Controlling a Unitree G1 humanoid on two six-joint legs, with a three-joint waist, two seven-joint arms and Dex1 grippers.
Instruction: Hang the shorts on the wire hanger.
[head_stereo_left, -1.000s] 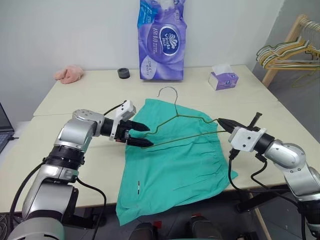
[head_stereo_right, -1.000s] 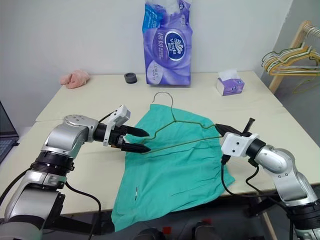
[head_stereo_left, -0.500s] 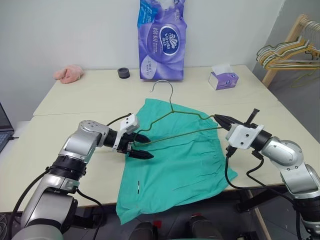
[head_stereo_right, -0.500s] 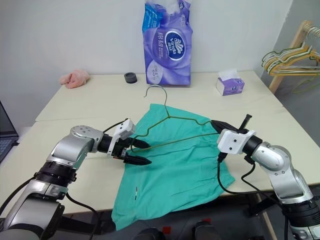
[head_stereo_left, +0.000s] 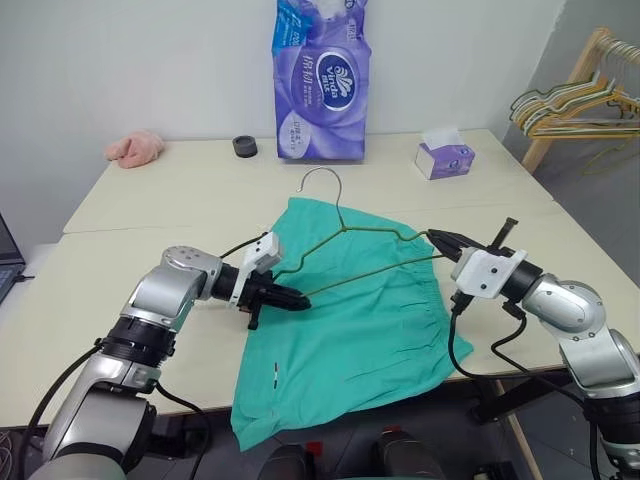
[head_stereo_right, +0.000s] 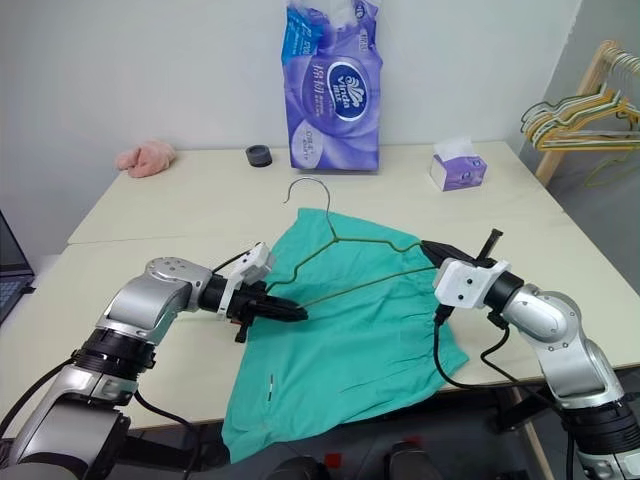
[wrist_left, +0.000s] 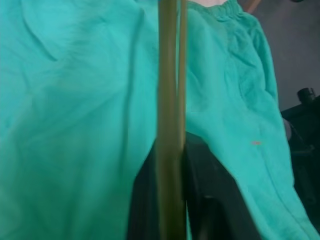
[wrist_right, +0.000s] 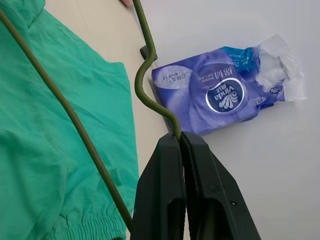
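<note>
The teal-green shorts (head_stereo_left: 350, 330) lie spread on the table, their lower edge hanging over the front edge. The wire hanger (head_stereo_left: 370, 275) is held just above them, hook pointing to the far side. My left gripper (head_stereo_left: 296, 299) is shut on the hanger's left end. In the left wrist view the wire (wrist_left: 167, 100) runs up from between the dark fingers (wrist_left: 205, 170) over the shorts. My right gripper (head_stereo_left: 438, 238) is shut on the hanger's right corner. The right wrist view shows the wire (wrist_right: 150, 65) entering the closed fingertips (wrist_right: 170, 145).
At the back of the table stand a purple tissue pack (head_stereo_left: 322, 80), a small tissue box (head_stereo_left: 445, 158), a black round object (head_stereo_left: 243, 147) and a pink fluffy cloth (head_stereo_left: 135, 147). A wooden rack with several hangers (head_stereo_left: 570, 100) stands off the table's right side.
My left gripper was open around the hanger's left end and is now shut on it, a little lower and nearer to me. The right gripper has kept its grip and place.
</note>
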